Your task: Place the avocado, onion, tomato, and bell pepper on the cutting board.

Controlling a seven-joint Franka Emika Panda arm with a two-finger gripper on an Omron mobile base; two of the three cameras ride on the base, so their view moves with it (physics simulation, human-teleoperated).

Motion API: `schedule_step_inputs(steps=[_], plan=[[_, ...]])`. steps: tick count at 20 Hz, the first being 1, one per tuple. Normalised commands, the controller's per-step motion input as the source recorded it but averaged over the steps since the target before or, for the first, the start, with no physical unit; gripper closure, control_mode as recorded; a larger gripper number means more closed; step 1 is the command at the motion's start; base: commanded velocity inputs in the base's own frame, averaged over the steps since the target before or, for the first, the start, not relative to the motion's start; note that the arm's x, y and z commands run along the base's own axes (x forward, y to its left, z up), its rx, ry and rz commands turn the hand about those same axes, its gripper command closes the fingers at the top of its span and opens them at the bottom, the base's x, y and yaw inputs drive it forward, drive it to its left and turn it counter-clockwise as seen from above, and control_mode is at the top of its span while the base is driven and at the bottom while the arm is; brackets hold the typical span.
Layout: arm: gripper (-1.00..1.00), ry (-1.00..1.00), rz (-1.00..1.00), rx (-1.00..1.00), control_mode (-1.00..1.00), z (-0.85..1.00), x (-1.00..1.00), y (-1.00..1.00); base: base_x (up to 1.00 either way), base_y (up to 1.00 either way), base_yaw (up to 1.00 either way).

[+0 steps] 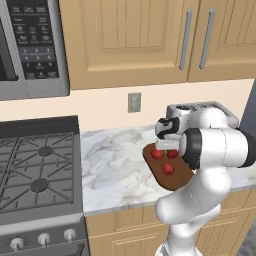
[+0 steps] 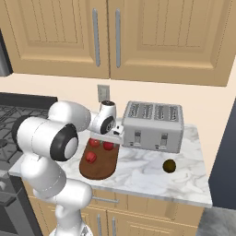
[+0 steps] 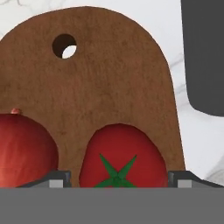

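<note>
White-and-grey marbled counter (image 2: 147,173), running from beside the stove (image 1: 37,170) to its right-hand end. Resting directly on it: dark reddish-brown cutting board (image 2: 103,163) near the front edge, silver toaster (image 2: 154,125) against the back wall just right of the board, and dark olive avocado (image 2: 169,166) alone in front of the toaster, well apart from the board.
</note>
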Motion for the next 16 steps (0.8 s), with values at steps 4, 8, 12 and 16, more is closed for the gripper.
schedule_step_inputs(steps=[4, 8, 12, 16], plan=[[-1.0, 0.0, 0.0, 0.0, -1.0, -0.01, -0.22, 0.05, 0.0, 0.0, 0.0], [-1.0, 0.0, 0.0, 0.0, -1.0, 0.08, -0.19, 0.04, 0.0, 0.0, 0.0], [-1.0, 0.0, 0.0, 0.0, -1.0, 0.39, -0.25, 0.01, 0.0, 0.0, 0.0], [-1.0, 0.0, 0.0, 0.0, -1.0, 0.58, -0.32, 0.0, 0.0, 0.0, 0.0]])
